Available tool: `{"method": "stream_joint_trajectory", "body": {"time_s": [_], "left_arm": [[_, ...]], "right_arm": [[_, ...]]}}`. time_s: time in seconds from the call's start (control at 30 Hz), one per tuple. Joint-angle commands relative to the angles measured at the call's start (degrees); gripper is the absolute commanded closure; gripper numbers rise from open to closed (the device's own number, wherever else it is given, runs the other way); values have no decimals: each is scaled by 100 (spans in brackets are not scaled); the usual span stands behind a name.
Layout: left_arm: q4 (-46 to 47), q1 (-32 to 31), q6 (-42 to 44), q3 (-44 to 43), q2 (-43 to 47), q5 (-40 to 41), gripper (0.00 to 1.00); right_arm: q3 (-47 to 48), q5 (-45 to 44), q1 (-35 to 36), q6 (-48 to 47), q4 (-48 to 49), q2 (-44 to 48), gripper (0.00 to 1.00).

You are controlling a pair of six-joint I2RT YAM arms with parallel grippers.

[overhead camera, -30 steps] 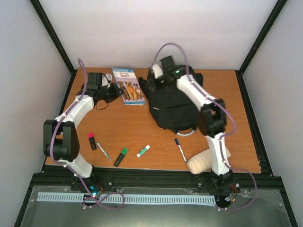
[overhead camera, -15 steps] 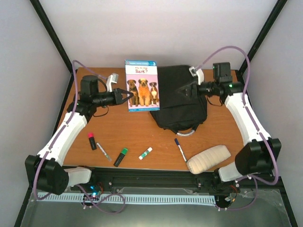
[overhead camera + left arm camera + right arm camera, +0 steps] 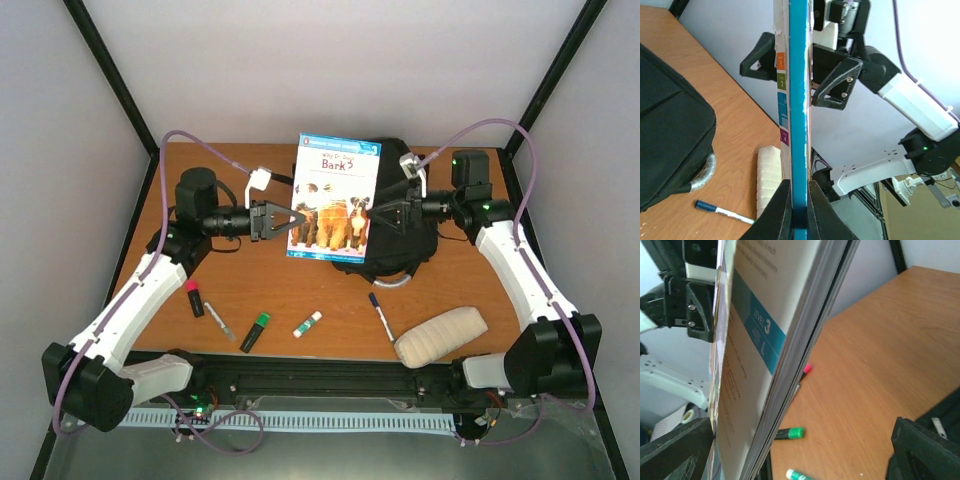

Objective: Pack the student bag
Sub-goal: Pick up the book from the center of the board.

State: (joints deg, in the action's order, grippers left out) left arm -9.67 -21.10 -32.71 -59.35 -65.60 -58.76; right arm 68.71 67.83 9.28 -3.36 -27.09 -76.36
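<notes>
You are holding the Bark? book upright in the air. Your left jaws are pinching one edge shut, and your right jaws are standing wide open astride the opposite edge, not clamping it. The black backpack is lying below the right jaws. Packing looks barely begun: the green highlighter, glue stick, blue marker and cream pouch are waiting on the surface, nearer you than either jaws.

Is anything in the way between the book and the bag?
Nothing visible. The left gripper holds the book in the air right by the bag, with only the open right gripper at its far edge. The bag's opening isn't visible, so I can't tell whether it's unzipped.
</notes>
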Motion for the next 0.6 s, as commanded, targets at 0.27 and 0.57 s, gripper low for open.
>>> {"method": "stream_joint_trajectory", "body": {"time_s": [0.27, 0.57], "left_arm": [[1834, -167, -949, -223, -227, -519, 99], [1363, -588, -572, -780, -796, -366, 99]], "right_arm": [[392, 1058, 421, -113, -40, -41, 0], [1336, 1944, 632, -1146, -1600, -499, 0]]}}
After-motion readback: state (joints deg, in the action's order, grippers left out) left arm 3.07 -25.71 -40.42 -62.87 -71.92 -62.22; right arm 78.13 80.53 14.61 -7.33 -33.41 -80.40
